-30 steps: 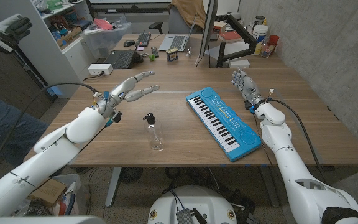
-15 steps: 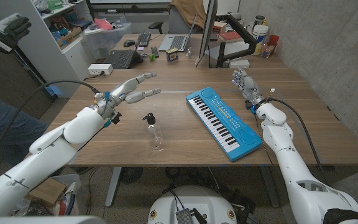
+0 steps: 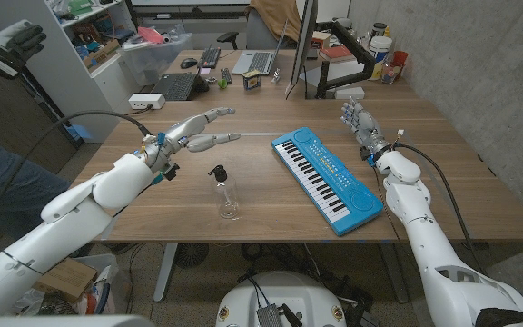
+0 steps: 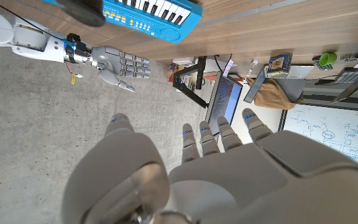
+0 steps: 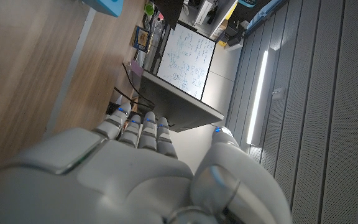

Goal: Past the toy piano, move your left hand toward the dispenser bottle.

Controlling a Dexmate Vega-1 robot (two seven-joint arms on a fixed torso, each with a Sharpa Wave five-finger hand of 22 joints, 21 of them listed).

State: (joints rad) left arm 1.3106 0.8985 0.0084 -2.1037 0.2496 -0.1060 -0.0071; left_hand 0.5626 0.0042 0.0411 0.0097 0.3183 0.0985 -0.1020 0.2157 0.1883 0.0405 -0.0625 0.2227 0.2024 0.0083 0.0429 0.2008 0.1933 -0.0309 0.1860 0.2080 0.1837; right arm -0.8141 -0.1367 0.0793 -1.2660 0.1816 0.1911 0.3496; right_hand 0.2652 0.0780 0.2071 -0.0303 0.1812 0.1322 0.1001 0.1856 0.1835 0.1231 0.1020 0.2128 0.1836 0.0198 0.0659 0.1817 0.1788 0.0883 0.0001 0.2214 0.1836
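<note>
Fingers (image 3: pixel 209 116) of the left robot hand (image 3: pixel 196 130) are spread apart and empty, held above the wooden worktop (image 3: pixel 243 191), reaching toward the right. The dispenser bottle (image 3: pixel 224 193), clear with a black pump, stands upright near that robot hand, on the side toward the robot, not touching it. The blue toy piano (image 3: pixel 326 178) lies further right, angled. Beyond its far right end the right robot hand (image 3: pixel 356 121) is held level with fingers forward and apart, holding nothing.
</note>
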